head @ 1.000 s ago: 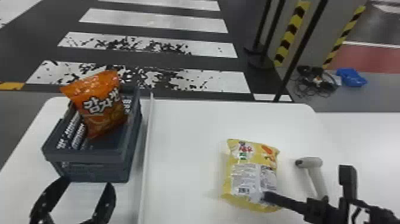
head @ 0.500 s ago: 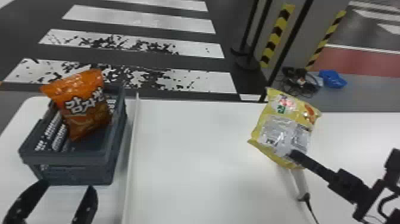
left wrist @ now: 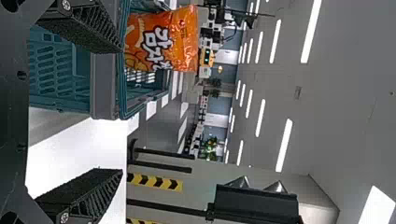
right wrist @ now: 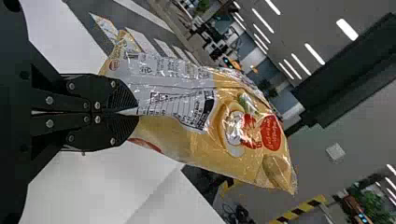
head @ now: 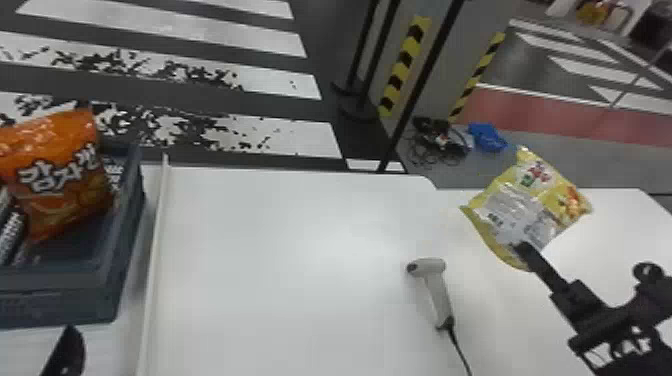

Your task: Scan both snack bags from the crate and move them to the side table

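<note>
Right of centre in the head view, the yellow snack bag (head: 565,190) is held over the white side table (head: 620,225), clamped at its lower edge between the closed fingers of the right gripper (head: 522,246). It doesn't touch the table. Over at the left edge sits the crate (head: 55,281), cut off by the frame; the orange snack bag (head: 60,175) leans inside, its left side cut off too. Down in the lower left corner pokes one dark finger of the left gripper (head: 66,352), its base out of frame; the left wrist view has the left gripper (left wrist: 120,109) with its fingers wide apart. Pale lettering runs across the orange bag, and the yellow one carries a silvery label with a barcode and small print. Between them lies the scanner (head: 436,287), its cable running off the bottom edge.
</note>
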Controlling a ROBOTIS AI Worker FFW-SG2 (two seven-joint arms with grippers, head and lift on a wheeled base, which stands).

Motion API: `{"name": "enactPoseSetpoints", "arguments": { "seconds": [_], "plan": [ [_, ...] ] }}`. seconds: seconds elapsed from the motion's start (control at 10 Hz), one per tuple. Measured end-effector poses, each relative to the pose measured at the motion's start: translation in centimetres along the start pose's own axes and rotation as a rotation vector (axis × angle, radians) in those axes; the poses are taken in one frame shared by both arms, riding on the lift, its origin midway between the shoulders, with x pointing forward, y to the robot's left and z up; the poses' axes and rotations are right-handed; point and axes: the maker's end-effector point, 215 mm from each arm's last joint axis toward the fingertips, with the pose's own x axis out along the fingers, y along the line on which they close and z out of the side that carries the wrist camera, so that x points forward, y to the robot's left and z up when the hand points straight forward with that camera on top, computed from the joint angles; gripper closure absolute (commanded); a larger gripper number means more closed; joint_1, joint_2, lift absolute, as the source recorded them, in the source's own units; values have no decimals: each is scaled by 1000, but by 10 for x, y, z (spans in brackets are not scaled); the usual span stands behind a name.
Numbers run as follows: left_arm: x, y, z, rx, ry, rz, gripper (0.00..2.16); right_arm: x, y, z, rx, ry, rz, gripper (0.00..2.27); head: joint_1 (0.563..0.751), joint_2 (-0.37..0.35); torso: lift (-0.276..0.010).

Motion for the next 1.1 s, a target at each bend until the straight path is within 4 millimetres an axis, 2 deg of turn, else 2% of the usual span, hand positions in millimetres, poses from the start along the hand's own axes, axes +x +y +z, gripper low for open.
{"name": "enactPoseSetpoints", "arguments": {
  "seconds": [0.1,0.3,0.4,0.6,0.7,0.8,0.9,1.1],
  "plan": [
    [0,0,0,0,0,0,83,-1,-28,15,24,-70,-49,2246,695,-350,-99],
    [0,0,0,0,0,0,83,-4,-85,28,51,-146,-185,2233,695,-350,-99],
    [0,0,0,0,0,0,83,-5,-111,28,65,-163,-256,2229,695,-350,-99],
    [0,1,-1,1,1,1,83,-6,-148,19,94,-177,-334,2186,695,-350,-99],
    [0,1,0,2,1,1,83,-7,-159,18,90,-193,-360,1821,695,-350,-99],
    [0,1,0,2,1,1,83,-10,-167,24,70,-225,-378,697,695,-350,-99],
    [0,1,0,2,0,1,83,-14,-171,35,45,-275,-391,-1,695,-350,-99],
    [-1,1,0,1,-1,2,83,-16,-174,41,44,-306,-400,29,695,-350,-99]
  ]
}}
